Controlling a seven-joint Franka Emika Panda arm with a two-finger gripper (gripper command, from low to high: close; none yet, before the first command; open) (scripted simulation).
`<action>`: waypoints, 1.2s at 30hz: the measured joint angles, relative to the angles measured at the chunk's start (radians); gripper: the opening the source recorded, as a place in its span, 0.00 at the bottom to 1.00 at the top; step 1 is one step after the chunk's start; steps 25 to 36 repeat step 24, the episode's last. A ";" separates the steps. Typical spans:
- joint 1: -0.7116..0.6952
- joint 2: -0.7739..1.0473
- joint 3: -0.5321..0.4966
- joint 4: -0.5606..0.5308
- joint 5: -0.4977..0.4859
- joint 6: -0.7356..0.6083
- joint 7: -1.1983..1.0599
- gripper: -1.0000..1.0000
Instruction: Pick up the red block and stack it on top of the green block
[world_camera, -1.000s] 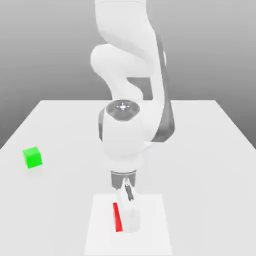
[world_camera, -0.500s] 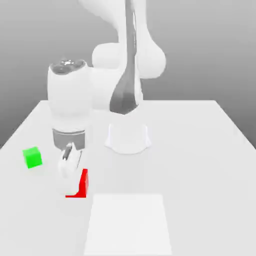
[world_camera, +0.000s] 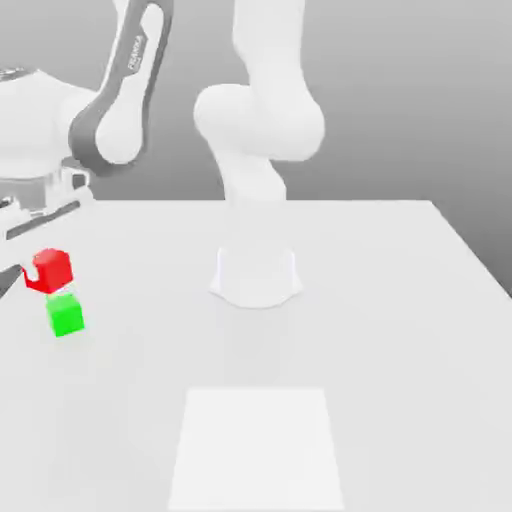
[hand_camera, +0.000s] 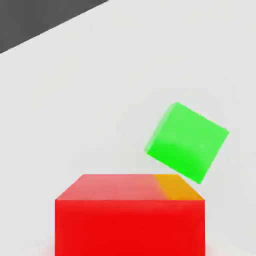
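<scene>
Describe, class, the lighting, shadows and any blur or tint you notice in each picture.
Exterior view: flat, even light, table nearly shadowless, arm's edges smeared beside the red block. Hand view: soft-edged green block; an orange tint on one corner of the red block's top face.

A broad white table (world_camera: 400, 300) spreads under soft, even light, a paler square patch (world_camera: 258, 450) near its front edge, plain grey wall (world_camera: 420, 100) behind.
</scene>
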 joint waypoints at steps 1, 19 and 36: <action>-0.003 0.003 -0.013 -0.001 0.009 0.001 -0.013 0.00; 0.083 0.207 -0.041 0.015 0.287 0.172 -0.217 0.00; 0.071 0.271 -0.025 0.007 0.337 0.239 -0.251 1.00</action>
